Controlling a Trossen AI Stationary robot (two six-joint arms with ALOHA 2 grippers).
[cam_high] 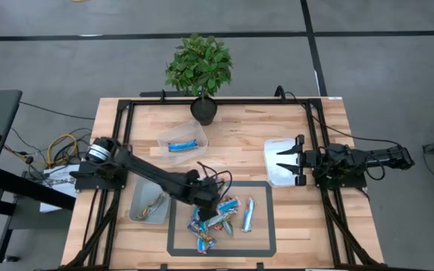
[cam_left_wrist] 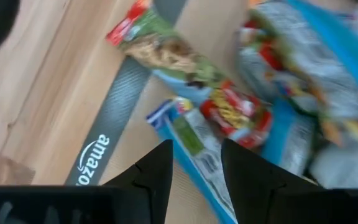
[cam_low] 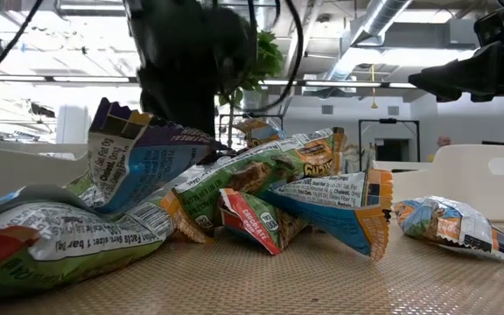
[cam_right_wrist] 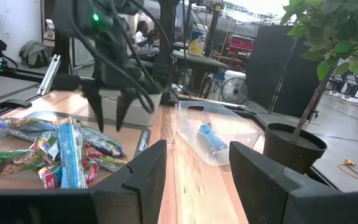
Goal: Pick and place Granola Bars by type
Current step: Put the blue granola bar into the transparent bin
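Most Granola Bars [cam_high: 215, 220] lay unsorted on the counter's [cam_high: 330, 135] near mat, few binned, one blue in the far bin [cam_high: 182, 140]; the left hand [cam_high: 211, 202] moved partly closed above them, the right hand [cam_high: 283, 162] waited spread.

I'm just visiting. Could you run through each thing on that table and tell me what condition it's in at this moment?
Left gripper: partly closed, fingers straddling a blue bar in the pile.
Right gripper: open, waiting over the right bin.
Granola bars: heaped on the mat, one lying apart.
Middle bin: holds one blue bar.
Left bin: holds bars.
Right bin: looks empty.
Potted plant: upright.
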